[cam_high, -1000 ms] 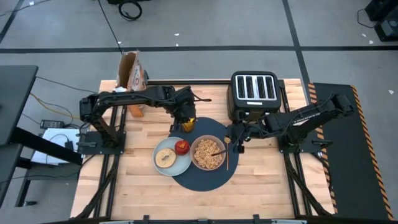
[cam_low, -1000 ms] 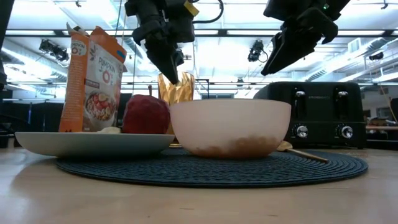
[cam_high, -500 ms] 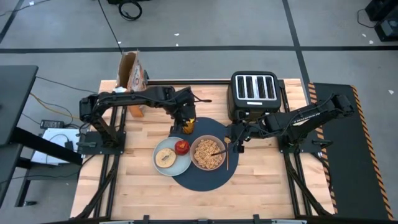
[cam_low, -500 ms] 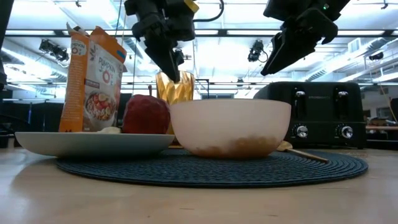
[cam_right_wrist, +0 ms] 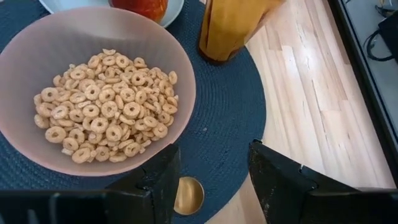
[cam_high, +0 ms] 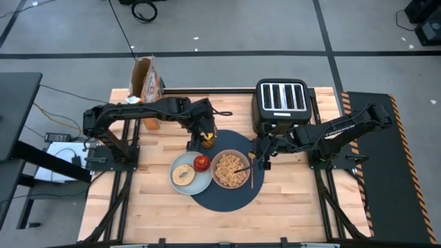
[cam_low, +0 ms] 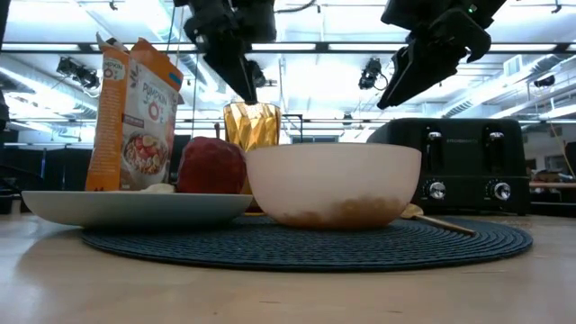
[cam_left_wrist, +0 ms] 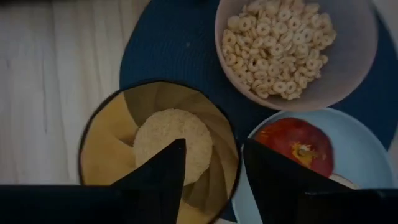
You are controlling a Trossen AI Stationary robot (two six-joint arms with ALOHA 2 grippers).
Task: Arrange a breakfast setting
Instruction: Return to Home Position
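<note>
The amber juice glass (cam_low: pixel 253 126) stands upright on the far edge of the dark-blue mat (cam_high: pixel 227 196); it also shows in the left wrist view (cam_left_wrist: pixel 158 146). My left gripper (cam_low: pixel 245 90) is open just above the glass's rim, one finger over its inside and one outside, touching nothing. The pinkish bowl (cam_high: pixel 231 169) of cereal sits on the mat. The pale plate (cam_high: pixel 187 184) holds the red apple (cam_high: pixel 201 162) and the bagel half (cam_high: pixel 182 173). The gold spoon (cam_high: pixel 251 173) lies right of the bowl. My right gripper (cam_high: pixel 262 158) is open above the spoon's far end (cam_right_wrist: pixel 188 195).
The black toaster (cam_high: pixel 282 103) stands at the far right, just behind my right gripper. The cereal box (cam_high: pixel 146 84) stands at the far left. Bare wood lies along the near edge on both sides of the mat.
My left gripper has risen from the amber glass: its finger, which reached down into the glass, now ends above the rim. The glass stays upright on the mat's far edge.
</note>
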